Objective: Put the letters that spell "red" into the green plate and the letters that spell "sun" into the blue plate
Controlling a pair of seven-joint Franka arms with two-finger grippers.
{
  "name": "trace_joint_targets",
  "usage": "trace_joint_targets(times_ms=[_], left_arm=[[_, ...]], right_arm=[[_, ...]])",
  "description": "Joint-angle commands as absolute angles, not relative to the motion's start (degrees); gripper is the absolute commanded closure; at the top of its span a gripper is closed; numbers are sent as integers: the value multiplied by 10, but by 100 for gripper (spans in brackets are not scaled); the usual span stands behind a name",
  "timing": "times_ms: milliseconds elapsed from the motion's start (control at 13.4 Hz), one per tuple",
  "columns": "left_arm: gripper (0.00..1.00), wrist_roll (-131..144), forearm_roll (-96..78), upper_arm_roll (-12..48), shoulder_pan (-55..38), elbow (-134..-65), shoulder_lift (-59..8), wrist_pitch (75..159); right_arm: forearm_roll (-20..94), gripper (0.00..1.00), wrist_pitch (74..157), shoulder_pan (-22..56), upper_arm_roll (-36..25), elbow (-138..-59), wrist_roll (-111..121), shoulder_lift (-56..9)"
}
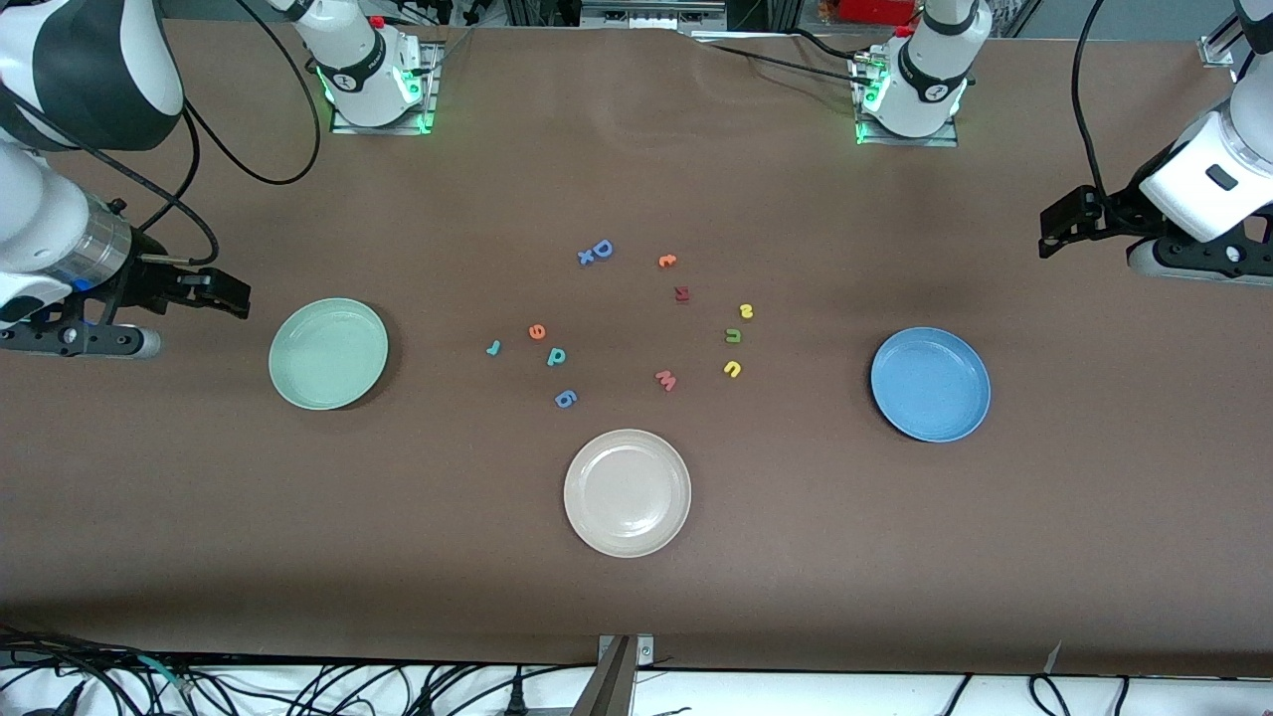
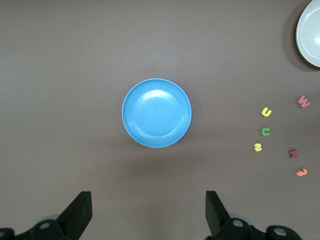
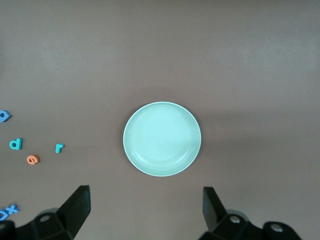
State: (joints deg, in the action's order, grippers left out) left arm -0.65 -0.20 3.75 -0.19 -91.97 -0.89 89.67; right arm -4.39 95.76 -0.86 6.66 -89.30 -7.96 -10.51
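Observation:
The green plate (image 1: 328,353) (image 3: 162,139) lies toward the right arm's end of the table and holds nothing. The blue plate (image 1: 930,383) (image 2: 156,113) lies bare toward the left arm's end. Between them lie the teal r (image 1: 493,347) (image 3: 59,147), orange e (image 1: 537,331) (image 3: 32,160) and teal d (image 1: 557,356) (image 3: 16,144). Closer to the blue plate are the yellow s (image 1: 746,311) (image 2: 258,147), green n (image 1: 733,336) (image 2: 266,131) and yellow u (image 1: 733,369) (image 2: 266,112). My right gripper (image 1: 214,290) (image 3: 146,207) hangs open over the table beside the green plate. My left gripper (image 1: 1069,224) (image 2: 148,210) hangs open over the table beside the blue plate.
A beige plate (image 1: 627,492) (image 2: 310,35) sits nearer to the front camera than the letters. Other letters lie among them: a blue D (image 1: 602,249), a blue g (image 1: 565,399), a pink w (image 1: 665,380), a dark red letter (image 1: 682,293) and an orange one (image 1: 667,261).

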Motion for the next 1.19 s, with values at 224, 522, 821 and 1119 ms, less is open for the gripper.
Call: trace_joint_targets(times_ms=[224,522,821,1119], left_arm=[[0,-11,-8,38,-2,-927,1,889],[0,-11,-8,37,-2,-927,0,890],[0,-11,-8,38,-3,-926,0,890],[0,-11,-8,38,-3,-928,0,890]], right_arm=[[-46,1,964,-18,81,-908,-73,-92],[-47,1,964,-18,81,-908,-72,-93],[-46,1,964,-18,81,-908,-72,-93],[-46,1,964,-18,81,-907,-72,-93]])
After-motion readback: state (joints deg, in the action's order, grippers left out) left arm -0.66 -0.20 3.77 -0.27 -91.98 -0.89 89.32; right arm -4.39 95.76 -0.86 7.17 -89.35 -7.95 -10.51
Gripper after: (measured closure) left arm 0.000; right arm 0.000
